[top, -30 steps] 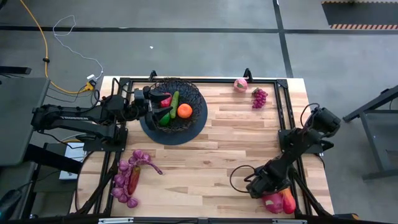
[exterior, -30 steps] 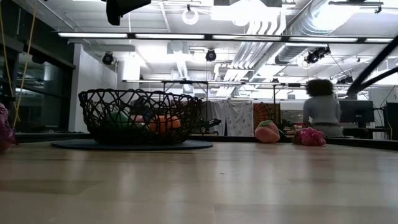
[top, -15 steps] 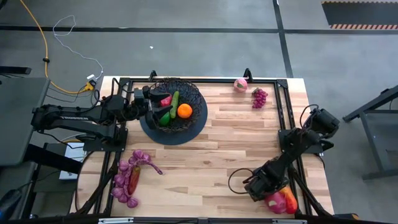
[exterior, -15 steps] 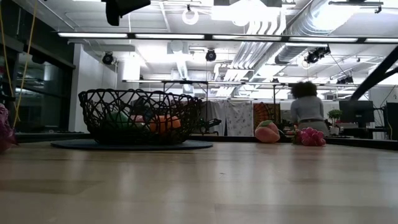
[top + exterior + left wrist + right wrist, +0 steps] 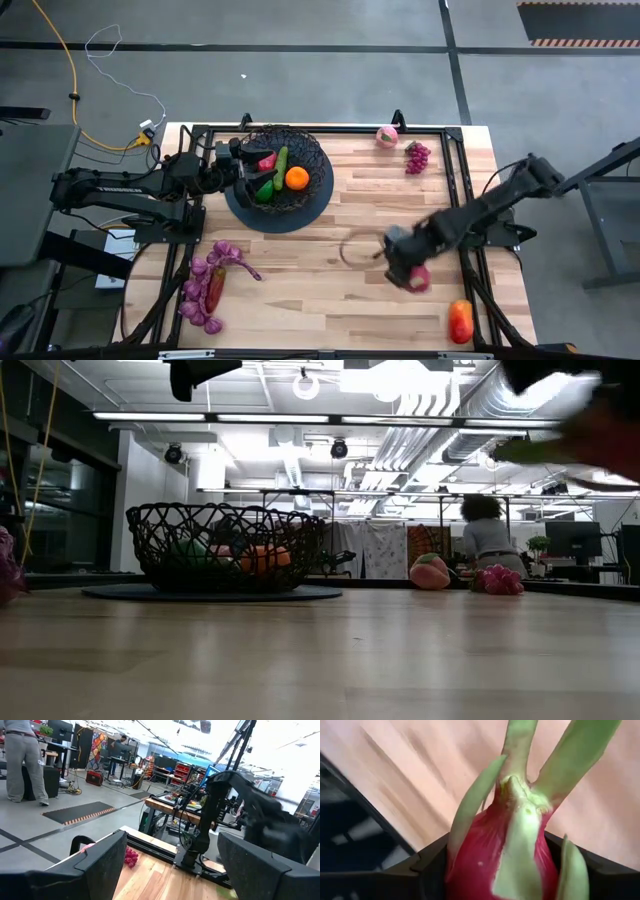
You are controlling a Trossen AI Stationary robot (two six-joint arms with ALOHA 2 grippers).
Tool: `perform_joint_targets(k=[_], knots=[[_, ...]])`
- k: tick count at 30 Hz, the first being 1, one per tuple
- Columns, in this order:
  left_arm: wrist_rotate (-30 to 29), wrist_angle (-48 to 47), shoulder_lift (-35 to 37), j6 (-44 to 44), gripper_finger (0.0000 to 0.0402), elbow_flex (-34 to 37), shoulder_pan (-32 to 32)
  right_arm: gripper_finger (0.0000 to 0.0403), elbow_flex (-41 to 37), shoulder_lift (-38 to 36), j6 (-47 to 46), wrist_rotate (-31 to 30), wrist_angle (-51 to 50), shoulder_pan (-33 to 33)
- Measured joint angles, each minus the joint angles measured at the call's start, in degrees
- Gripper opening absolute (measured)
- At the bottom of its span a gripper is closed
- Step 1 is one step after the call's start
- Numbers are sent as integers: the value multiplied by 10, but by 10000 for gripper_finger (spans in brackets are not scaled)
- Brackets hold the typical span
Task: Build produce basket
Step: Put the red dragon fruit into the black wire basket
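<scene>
The step in hand is the carry: the right gripper (image 5: pixel 408 272) is pinching a red-pink fruit with green leaf spikes (image 5: pixel 505 855) and hangs over the table's (image 5: pixel 330 290) middle, nearer the right edge than the left. The basket (image 5: pixel 278 168) sits near the far-left corner, already holding an orange (image 5: pixel 297 178), a cucumber (image 5: pixel 281 160) and other pieces. The next move, as I judge it, calls for travel toward that corner, high enough to clear the wire rim, and a release only once above the bowl. In the right wrist view the fruit's long axis runs straight out from between the fingers, its green spikes pointing away from the wrist. The left gripper (image 5: pixel 243 160) (spread, holding nothing) waits at the basket's left rim. 1 mango (image 5: pixel 460 321) lies near the near-right corner.
</scene>
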State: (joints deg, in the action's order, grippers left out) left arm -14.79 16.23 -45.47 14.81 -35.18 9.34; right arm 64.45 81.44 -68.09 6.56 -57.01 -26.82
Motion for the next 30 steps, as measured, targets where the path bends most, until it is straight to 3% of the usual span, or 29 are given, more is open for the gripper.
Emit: perform_joint_targets(k=[3,7,13,20,30], knots=[[0,0,0,0,303,0,0,257,4,-34,87,-47,43,69],[1,0,0,5,303,0,0,257,4,-47,234,-66,144,162],[26,0,0,79,303,0,0,257,4,-33,417,-45,371,298],[27,-1,0,101,303,0,0,257,4,-31,474,34,590,384],[4,-1,0,78,303,0,0,257,4,-30,482,41,594,390]])
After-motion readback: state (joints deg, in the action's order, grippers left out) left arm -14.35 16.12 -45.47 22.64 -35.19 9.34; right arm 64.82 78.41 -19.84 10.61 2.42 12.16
